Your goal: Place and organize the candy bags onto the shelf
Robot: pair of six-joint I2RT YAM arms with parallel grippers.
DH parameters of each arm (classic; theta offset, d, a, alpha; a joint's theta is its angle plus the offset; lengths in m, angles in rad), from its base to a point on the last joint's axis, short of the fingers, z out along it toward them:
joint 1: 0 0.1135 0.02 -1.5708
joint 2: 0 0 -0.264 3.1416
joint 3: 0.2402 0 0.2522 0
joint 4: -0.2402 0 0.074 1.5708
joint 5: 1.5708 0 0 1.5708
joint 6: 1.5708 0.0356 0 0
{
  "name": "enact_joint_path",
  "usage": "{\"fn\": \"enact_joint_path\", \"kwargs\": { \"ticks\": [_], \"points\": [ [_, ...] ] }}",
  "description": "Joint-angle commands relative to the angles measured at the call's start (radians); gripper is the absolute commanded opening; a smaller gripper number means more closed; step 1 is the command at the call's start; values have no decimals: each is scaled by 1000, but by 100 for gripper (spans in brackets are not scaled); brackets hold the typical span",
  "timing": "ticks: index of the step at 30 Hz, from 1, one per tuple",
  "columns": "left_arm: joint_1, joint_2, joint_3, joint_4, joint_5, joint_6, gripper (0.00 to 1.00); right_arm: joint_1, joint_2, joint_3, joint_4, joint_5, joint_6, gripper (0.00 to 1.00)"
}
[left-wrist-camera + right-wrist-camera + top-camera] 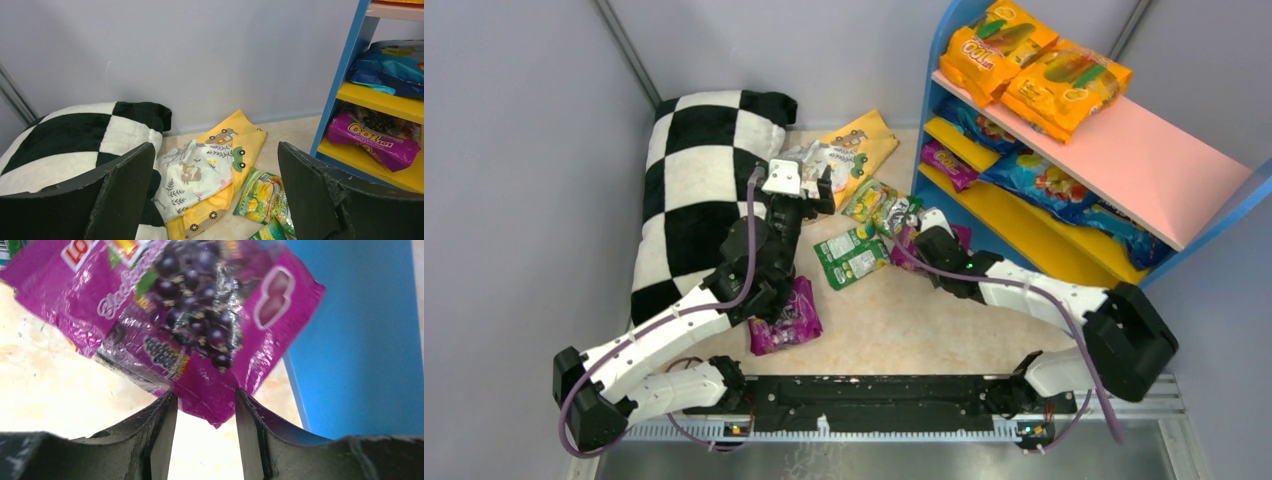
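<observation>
Top external view, starting from my bases: nearest me on the beige table (874, 330) a purple candy bag (786, 318) lies flat, partly hidden by my left arm. A little further out a green candy bag (852, 256) lies between my two arms. Just beyond it my right gripper (205, 395) is down near the table, close to the foot of the shelf (931, 110). From the right wrist I see its two fingers parted at the lower edge of a purple grape bag (190, 315). The packet fans out past my fingertips, its picture of dark berries facing the camera and somewhat blurred, with the shelf's blue side just beside it. My left gripper (215, 150) hovers further out, fingers spread as wide as they go with nothing between them. Beneath and beyond it lie a second green bag (262, 195) and a yellow cloth (210, 175) printed with little cars and animals. That cloth touches the black-and-white checkered pillow (699, 190) on the left. On the shelf to the right, a purple packet (372, 137) lies on the lowest yellow board and blue bags (1039, 180) lie on the yellow board above it. Furthest off, two orange bags (999, 45) lie side by side, overlapping, at the back end of the pink top board (1144, 170).
</observation>
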Motion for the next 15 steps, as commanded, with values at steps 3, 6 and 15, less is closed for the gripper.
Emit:
{"fn": "enact_joint_path", "kwargs": {
  "ticks": [3, 6, 15],
  "points": [
    [11, 8, 50, 2, 17, -36, 99, -2, -180, 83, -69, -49, 106, 53],
    [11, 10, 52, -2, 17, -41, 99, 3, -127, 190, -60, -66, 180, 73],
    [15, 6, 54, -3, 14, -35, 99, 61, 284, 531, -146, -26, 195, 84]
  ]
}}
